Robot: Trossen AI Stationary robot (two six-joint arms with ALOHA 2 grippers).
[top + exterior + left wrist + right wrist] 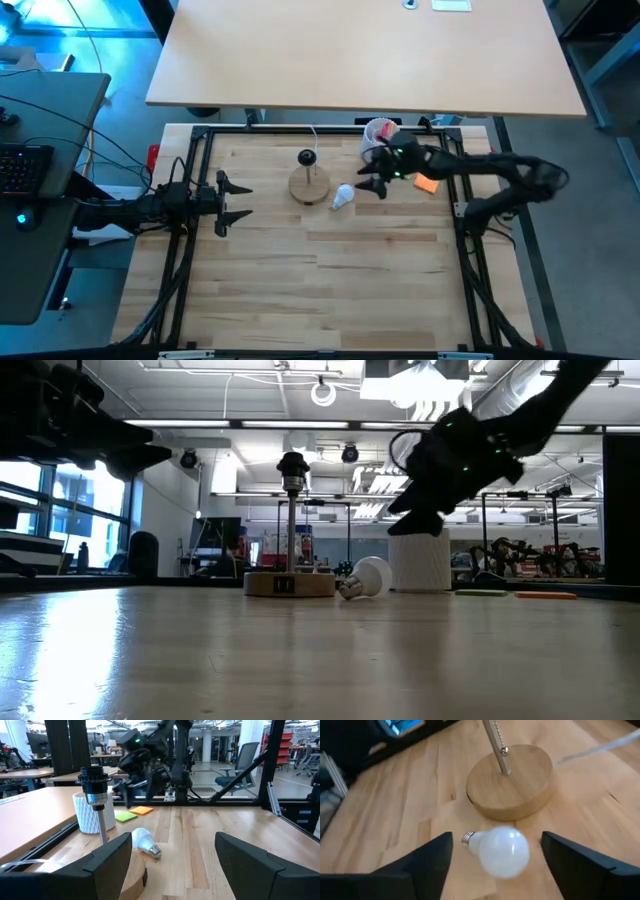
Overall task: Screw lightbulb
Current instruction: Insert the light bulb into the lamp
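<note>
The white lightbulb [343,197] lies on its side on the table just right of the round wooden disc stand [310,187], whose metal post carries a black socket [306,157]. The bulb also shows in the low view [366,577], the left wrist view [144,841] and the right wrist view [504,851], its screw base [467,838] pointing toward the table's left. My right gripper [372,184] is open above and right of the bulb, clear of it. My left gripper [236,203] is open and empty left of the stand.
A white perforated cup [379,132] with pink contents stands at the far edge behind my right gripper. Orange [426,184] and green pads lie right of it. A white cord [316,138] runs from the stand to the far edge. A black frame [196,150] borders the table.
</note>
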